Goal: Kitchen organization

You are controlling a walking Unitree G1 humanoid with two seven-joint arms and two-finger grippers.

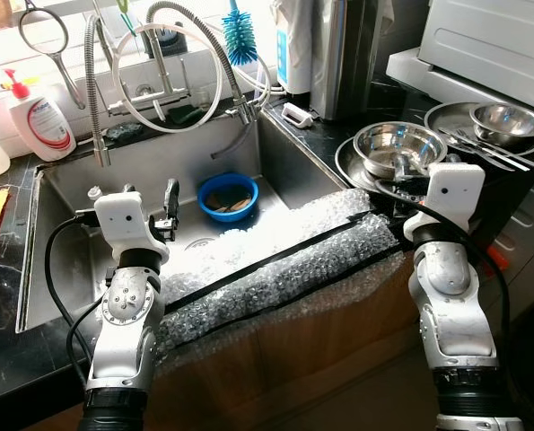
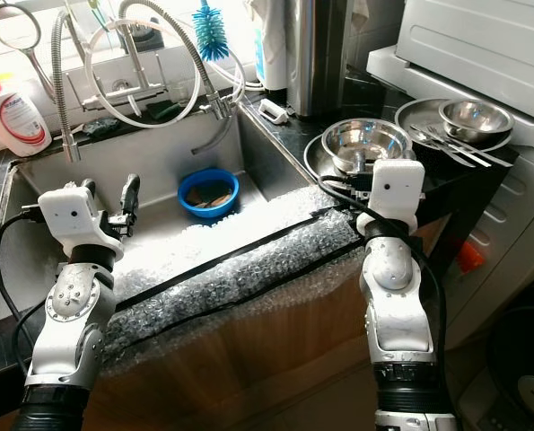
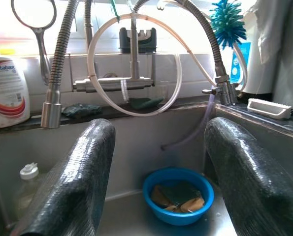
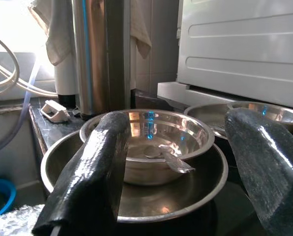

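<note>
Left gripper [image 1: 132, 199], at centre left of the head view, hangs over the steel sink [image 1: 275, 148] with its fingers [image 3: 77, 177] spread apart; the blue bowl [image 3: 179, 194] holding scrubbing pads sits on the sink floor between them. Right gripper [image 4: 185, 172], at right of the head view, fingers likewise apart, faces a steel bowl [image 1: 398, 147] nested in a wider steel basin [image 4: 136, 196] on the dark counter. Bubble wrap [image 1: 275, 278] pads the sink's front edge.
</note>
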